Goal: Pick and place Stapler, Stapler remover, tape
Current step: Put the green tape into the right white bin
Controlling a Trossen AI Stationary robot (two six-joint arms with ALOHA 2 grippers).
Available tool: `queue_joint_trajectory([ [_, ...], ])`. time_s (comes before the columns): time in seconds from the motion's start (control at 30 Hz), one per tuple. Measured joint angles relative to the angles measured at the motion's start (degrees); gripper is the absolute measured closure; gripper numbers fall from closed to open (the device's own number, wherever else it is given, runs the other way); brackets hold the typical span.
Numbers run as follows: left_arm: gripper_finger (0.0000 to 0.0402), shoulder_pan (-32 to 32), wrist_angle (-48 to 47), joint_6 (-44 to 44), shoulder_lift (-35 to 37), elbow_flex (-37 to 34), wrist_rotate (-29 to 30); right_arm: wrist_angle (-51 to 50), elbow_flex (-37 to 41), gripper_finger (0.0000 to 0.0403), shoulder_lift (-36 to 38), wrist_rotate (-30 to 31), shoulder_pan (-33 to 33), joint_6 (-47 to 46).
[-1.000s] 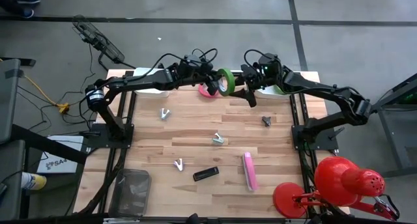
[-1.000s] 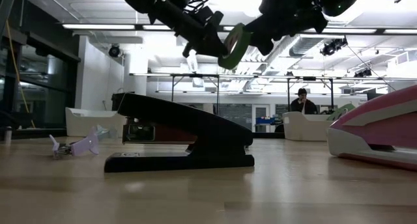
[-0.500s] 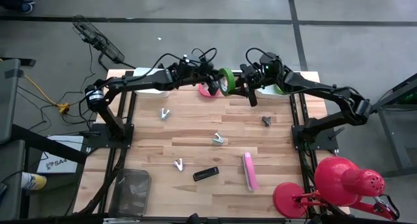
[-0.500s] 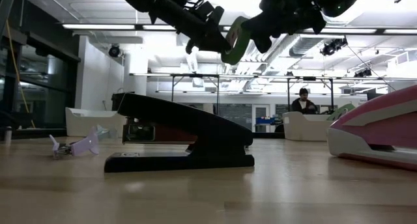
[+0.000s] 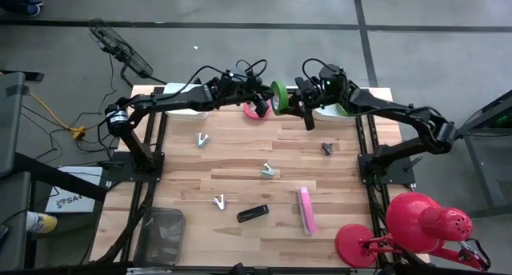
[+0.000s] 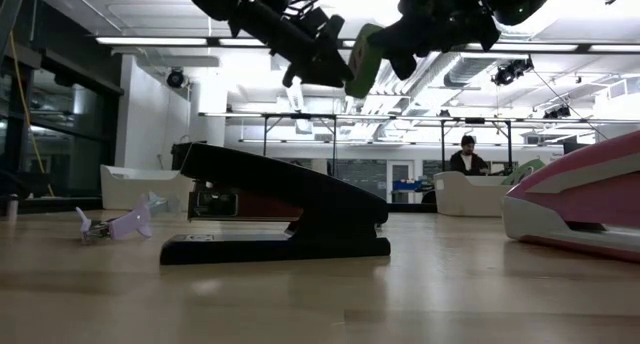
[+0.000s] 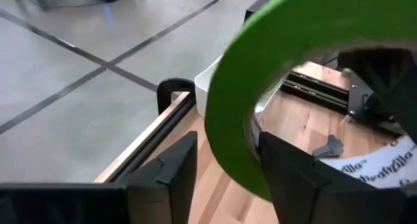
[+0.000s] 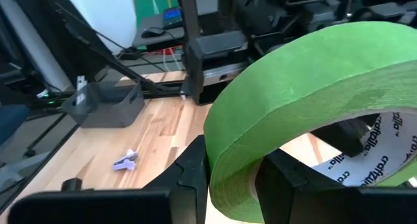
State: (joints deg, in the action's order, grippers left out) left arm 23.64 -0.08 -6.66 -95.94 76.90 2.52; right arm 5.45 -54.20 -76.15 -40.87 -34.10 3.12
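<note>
Wooden table [image 5: 240, 159] carries staples removers and staplers below the handover. Left gripper [image 5: 266, 99] opens while right gripper [image 5: 292, 103] closes its fingers on the green tape [image 5: 278, 97], held aloft near the far edge. Releasing early could drop it. Since a second ago, the tape has shifted slightly rightward.

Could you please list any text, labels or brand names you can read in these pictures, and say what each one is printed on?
"craftzilla": printed repeatedly round the white inner core of the green tape roll, which the right gripper holds above the table's far edge.
"SA4": partly readable on a white sheet on the floor left of the table; the rest is too small.
Nothing else is legible.
</note>
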Motion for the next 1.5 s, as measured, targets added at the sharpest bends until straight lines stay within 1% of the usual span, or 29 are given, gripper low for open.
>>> queue_joint_trajectory([
  [0.17, 0.0234, 0.02, -0.02, 0.22, 0.0, 0.0, -0.1, -0.36, -0.02, 0.0319, 0.02, 2.52, -0.39, -2.05],
  [0.33, 0.0233, 0.04, -0.66, 0.86, 0.93, -0.04, 0.16, -3.76, -0.04, 0.0319, 0.02, 7.63, -2.07, -3.69],
  [0.57, 0.0232, 0.92, -7.36, 2.63, 4.76, -0.07, 2.88, -10.86, -0.04, 0.0319, 0.02, 14.22, -5.1, -7.37],
  [0.77, 0.0232, 2.4, -12.34, 3.65, 7.29, -0.07, 3.08, -18.09, -0.06, 0.0319, 0.06, 16.26, -8.86, -8.16],
  [0.97, 0.0232, 2.77, -14.76, 4.19, 7.59, -0.07, 2.49, -24.06, -0.06, 0.0319, 1.42, 19.76, -12.95, -8.7],
  [1.2, 0.0231, 2.75, -17.63, 5.58, 7.74, -0.07, 2.52, -29.73, -0.06, 0.0321, 5.19, 26.37, -17.02, -13.94],
  [1.4, 0.0231, 2.73, -18.12, 7.05, 7.74, -0.07, 2.56, -35.19, -0.06, 0.0321, 5.76, 34.24, -17.27, -17.22],
  [1.5, 0.0231, 2.73, -18.15, 7.07, 7.74, -0.07, 2.53, -35.56, -0.06, 0.0321, 5.76, 35.33, -17.34, -15.77],
])
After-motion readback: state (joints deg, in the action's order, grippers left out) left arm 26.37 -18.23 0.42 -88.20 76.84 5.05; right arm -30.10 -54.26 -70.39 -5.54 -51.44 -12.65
